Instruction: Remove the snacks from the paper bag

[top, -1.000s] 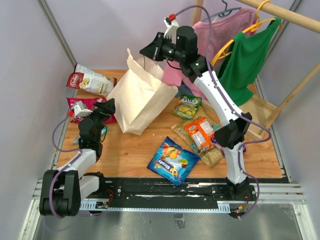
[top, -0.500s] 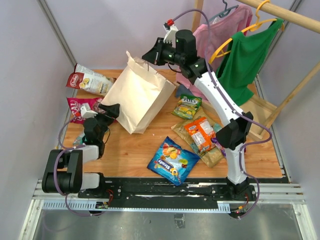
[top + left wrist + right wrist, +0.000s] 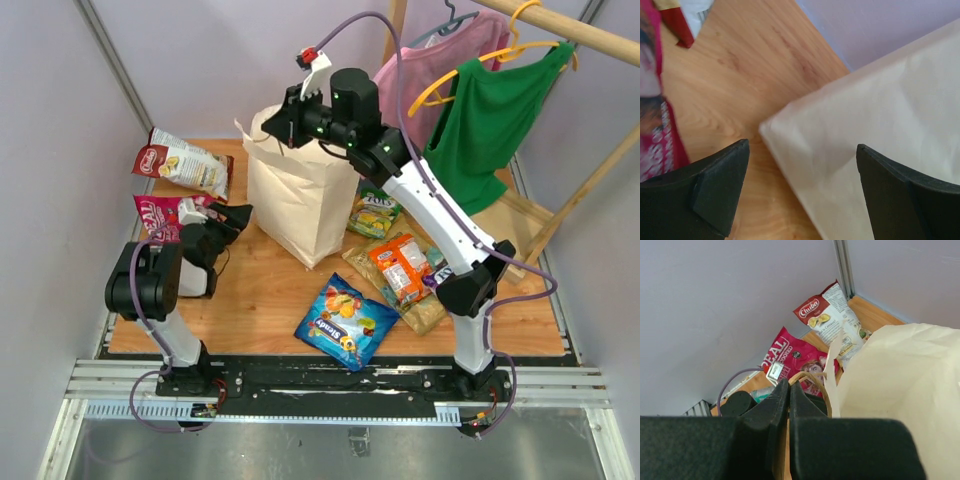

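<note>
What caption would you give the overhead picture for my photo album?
Right pincer holds the paper bag upright by its top; left pincer open beside it, snacks strewn over the wooden table.

- Bright, even, diffuse light; shadows on the orange-brown wooden table [image 3: 270,290] are soft.
- Left wrist view: the magenta glossy snack packet [image 3: 650,115] at the left edge is smeared, perhaps motion blur.
- There the tall tan kraft paper bag [image 3: 880,125] looks pale, slightly washed out.

Black-and-white arms [image 3: 440,215], purple cables [image 3: 360,14], black claws [image 3: 802,165]
</note>
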`<action>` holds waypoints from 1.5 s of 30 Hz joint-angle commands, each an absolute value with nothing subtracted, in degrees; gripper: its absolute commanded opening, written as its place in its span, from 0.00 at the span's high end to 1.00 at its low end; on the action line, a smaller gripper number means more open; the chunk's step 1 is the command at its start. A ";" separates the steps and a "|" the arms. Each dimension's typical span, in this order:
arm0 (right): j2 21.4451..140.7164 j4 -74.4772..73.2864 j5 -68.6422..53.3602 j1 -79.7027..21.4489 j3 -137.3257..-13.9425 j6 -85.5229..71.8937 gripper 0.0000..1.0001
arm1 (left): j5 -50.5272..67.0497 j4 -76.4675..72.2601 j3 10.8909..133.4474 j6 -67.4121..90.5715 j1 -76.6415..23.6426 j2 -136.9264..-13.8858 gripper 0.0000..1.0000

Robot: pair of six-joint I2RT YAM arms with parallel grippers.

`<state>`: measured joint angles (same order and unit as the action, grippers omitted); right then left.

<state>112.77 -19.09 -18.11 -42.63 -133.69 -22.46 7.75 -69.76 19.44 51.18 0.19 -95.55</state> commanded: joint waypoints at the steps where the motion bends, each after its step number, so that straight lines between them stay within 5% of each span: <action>1: 113.18 -22.37 -13.83 -44.08 -136.55 -16.76 0.99 | 12.94 -71.84 26.99 51.86 -0.59 -101.38 0.09; 6: 115.31 -23.14 -13.55 -44.42 -135.96 -15.94 0.91 | 12.99 -68.03 31.31 50.24 -1.23 -104.02 0.10; 11: 113.88 -21.58 -14.87 -44.52 -132.76 -14.83 0.35 | 12.50 -65.39 33.76 48.89 -1.23 -104.68 0.09; 15: 108.76 -24.29 -10.69 -46.19 -131.04 -8.91 0.12 | 12.68 -64.64 35.25 48.55 -1.23 -106.31 0.10; 19: 93.26 -15.07 1.53 -50.16 -110.31 -2.18 0.02 | 13.21 -65.64 36.76 49.33 -1.38 -108.78 0.10; 29: 58.36 4.59 22.48 -52.17 -63.85 -2.91 0.02 | 8.09 -55.97 44.20 43.63 -5.88 -111.52 0.11; 31: 58.66 5.29 24.55 -52.12 -58.28 -4.18 0.01 | 5.10 -51.80 46.13 41.49 -7.31 -111.45 0.11; 36: 65.83 6.94 22.50 -52.03 -52.02 -7.89 0.18 | 2.31 -47.71 49.39 41.97 -7.73 -112.59 0.11; 45: 83.64 9.27 21.31 -51.94 -55.28 -8.51 0.43 | 2.38 -34.52 63.85 38.27 -6.48 -117.50 0.11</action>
